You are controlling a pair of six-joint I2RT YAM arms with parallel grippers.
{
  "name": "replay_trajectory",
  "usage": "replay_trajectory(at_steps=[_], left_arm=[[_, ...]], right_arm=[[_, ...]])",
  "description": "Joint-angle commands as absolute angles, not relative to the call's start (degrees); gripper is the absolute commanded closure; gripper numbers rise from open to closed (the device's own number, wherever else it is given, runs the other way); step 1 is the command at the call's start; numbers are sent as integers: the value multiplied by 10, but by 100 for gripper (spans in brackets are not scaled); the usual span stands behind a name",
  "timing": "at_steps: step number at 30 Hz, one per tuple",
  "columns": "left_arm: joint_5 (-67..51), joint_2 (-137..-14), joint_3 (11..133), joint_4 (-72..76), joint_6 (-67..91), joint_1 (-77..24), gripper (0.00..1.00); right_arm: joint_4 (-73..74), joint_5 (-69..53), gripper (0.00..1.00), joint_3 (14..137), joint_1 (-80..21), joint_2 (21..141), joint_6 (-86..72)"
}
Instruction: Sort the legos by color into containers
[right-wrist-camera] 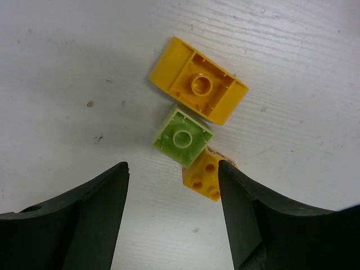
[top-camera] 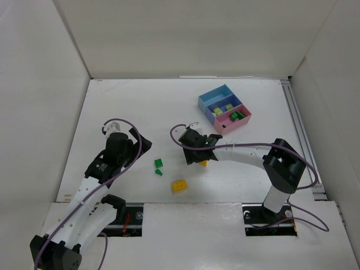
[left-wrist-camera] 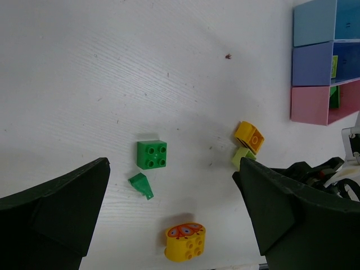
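Observation:
Three joined trays stand at the back right: light blue (top-camera: 215,95), darker blue (top-camera: 224,107) holding lime bricks, pink (top-camera: 233,119) holding green bricks. My right gripper (top-camera: 198,157) (right-wrist-camera: 173,166) is open and hovers just over a cluster: an upside-down orange brick (right-wrist-camera: 198,80), a lime brick (right-wrist-camera: 183,136) and a small orange brick (right-wrist-camera: 205,175) beside its right finger. My left gripper (top-camera: 142,144) (left-wrist-camera: 171,169) is open and empty above a green square brick (left-wrist-camera: 151,154), a small green piece (left-wrist-camera: 141,185) and a yellow printed brick (left-wrist-camera: 185,242).
White walls enclose the table (top-camera: 124,112) on three sides. A metal rail (top-camera: 298,129) runs along the right edge. The right arm (top-camera: 247,153) stretches across the table's middle right, cables looping over both arms.

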State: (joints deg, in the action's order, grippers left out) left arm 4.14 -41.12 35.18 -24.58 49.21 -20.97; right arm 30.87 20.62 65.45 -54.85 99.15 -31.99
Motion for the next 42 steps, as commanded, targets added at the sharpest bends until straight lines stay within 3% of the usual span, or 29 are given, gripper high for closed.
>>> replay_trajectory(at_steps=[1,14,24,29,36,42], left_arm=[[42,-403,360,-250,491,-208,0],[47,-403,366,-250,486,-208,0],[37,-397,352,-244,491,-208,0],[37,-397,352,-244,491,-208,0],[32,-438,366,-220,479,-208,0],[32,-517,404,-189,452,-208,0]], right_arm=[[308,250,30,689,-552,996,-338],[269,236,29,694,-546,1045,-315],[247,225,48,673,-541,1045,-315],[262,225,67,679,-541,1022,-300],[255,187,67,700,-505,940,-211],[216,160,69,752,-376,942,-94]])
